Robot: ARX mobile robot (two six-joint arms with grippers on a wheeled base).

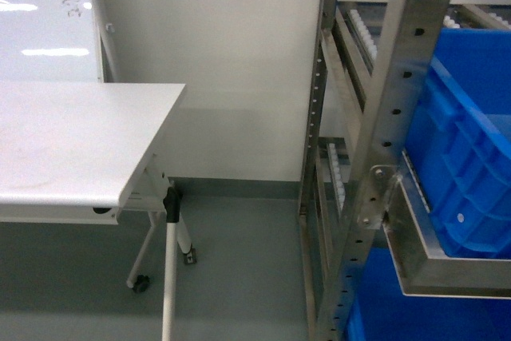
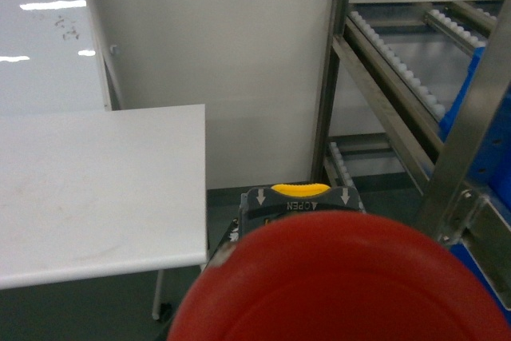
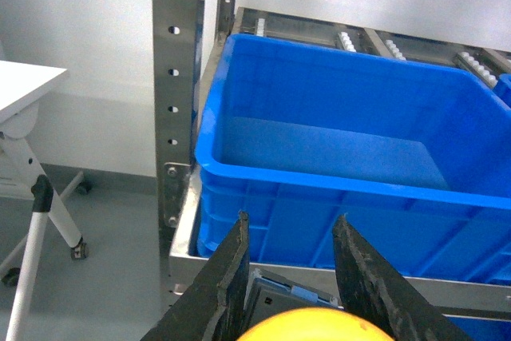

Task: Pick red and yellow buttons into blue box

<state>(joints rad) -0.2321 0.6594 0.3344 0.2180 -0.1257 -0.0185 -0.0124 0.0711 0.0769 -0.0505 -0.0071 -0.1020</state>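
The red button's cap point(image 2: 343, 285) fills the bottom of the left wrist view, very close to the camera. Its grey base point(image 2: 299, 201), marked OPEN, pokes out beyond it. My left gripper holds this button above the floor beside the table; the cap hides its fingers. My right gripper point(image 3: 291, 225) is shut on the yellow button point(image 3: 307, 327), its dark fingers point(image 3: 231, 269) on either side of the blocky base. The blue box point(image 3: 335, 181) sits just ahead on a steel shelf, its floor bare. The head view shows one corner of the box point(image 1: 471, 157) and neither gripper.
A white table point(image 1: 72, 141) stands on the left, with a castered leg point(image 1: 172, 277) near the floor. The perforated steel rack upright point(image 1: 399, 101) and roller tracks point(image 2: 399, 69) frame the box. More blue plastic point(image 1: 423, 309) shows on the level below.
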